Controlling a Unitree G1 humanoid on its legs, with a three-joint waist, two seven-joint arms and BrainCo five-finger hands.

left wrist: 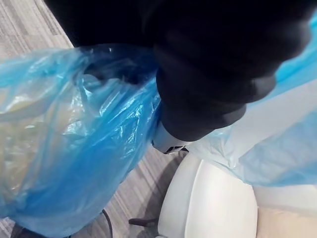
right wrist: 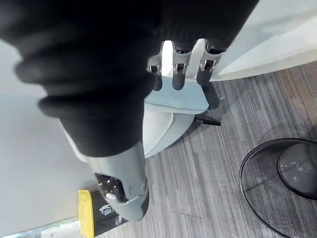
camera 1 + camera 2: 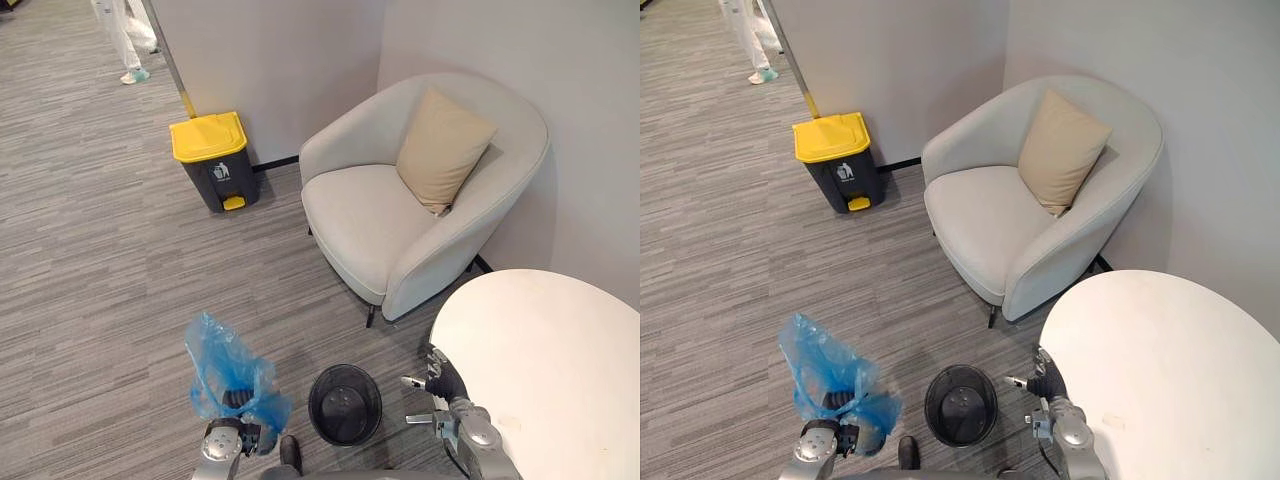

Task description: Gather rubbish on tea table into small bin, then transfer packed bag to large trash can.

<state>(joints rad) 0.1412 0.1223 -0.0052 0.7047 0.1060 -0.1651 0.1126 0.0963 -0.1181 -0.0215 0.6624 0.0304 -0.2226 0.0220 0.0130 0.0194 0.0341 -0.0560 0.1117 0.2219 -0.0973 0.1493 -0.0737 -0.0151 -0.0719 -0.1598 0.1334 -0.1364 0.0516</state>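
Left hand point(image 3: 232, 436) clenched on blue bag point(image 3: 222, 368), left of small bin point(image 3: 313, 402); large trash can point(image 3: 214, 160) far beyond, leftward; right hand point(image 3: 446, 384) slack-fingered.

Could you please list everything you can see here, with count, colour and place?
Plastic bag: one, blue, above the floor, lower left.
Small bin: one, black mesh, on the floor, bottom centre.
Trash can: one, grey with yellow lid, against the wall.
Armchair: one, off-white, in the corner.
Cushion: one, beige, on the armchair.
Table: one, white, round, lower right.
Person: one, in white, far along the floor.
Left hand: at the plastic bag.
Right hand: open, by the table's edge.
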